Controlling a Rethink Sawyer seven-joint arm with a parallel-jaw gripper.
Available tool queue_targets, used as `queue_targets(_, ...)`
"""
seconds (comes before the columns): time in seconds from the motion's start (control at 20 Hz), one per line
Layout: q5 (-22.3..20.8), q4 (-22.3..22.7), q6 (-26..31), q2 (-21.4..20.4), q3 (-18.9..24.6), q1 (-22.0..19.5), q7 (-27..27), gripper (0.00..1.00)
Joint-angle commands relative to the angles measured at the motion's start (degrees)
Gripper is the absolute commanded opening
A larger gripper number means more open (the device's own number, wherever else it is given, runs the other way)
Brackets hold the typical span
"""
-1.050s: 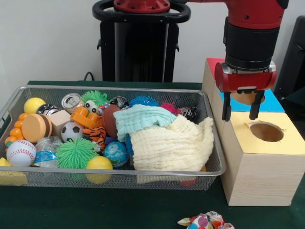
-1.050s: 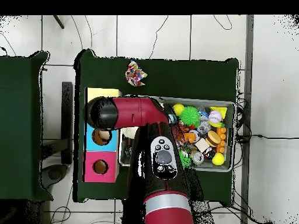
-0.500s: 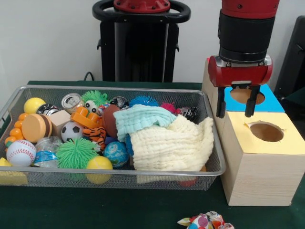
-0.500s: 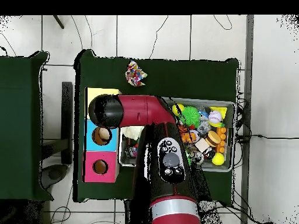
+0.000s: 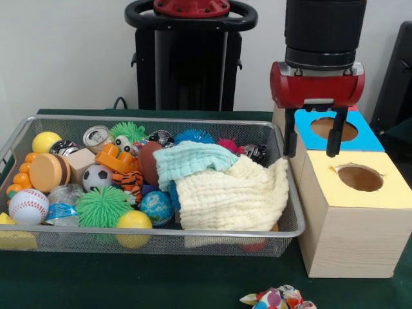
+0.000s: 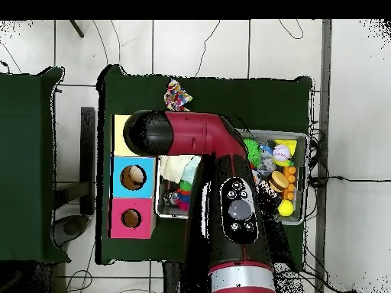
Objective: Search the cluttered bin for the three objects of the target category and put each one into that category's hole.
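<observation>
While the gripper [image 5: 311, 137] hangs between the wire bin [image 5: 293, 212] and the blue-topped hole [image 5: 333, 128], jaws spread and empty, the target objects presumably lie in the bin's clutter, partly under cloths [image 5: 225, 193]

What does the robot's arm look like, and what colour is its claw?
The arm is shiny red with black joints. From above, one link carries a grey oval panel with round buttons, and a silver band rings the arm near its base. The wrist is a fat black cylinder above a red block. The claw has two thin black fingers hanging from that block.
</observation>
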Motion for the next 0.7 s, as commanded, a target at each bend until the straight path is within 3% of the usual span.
queue_targets(0.05,-2.7,-3.9,8.5,1.6,0.8,-1.4,0.1,1.0)
queue_targets(0.3,-2.5,-5.0,8.0,2.6,1.3,-2.2,-0.4,1.0)
queue_targets(0.5,-2.6,-14.4,10.5,10.2,1.1,-2.3,0.4,1.0)
queue_targets(0.7,-3.6,-17.4,10.8,12.6,0.1,-1.8,0.8,1.0)
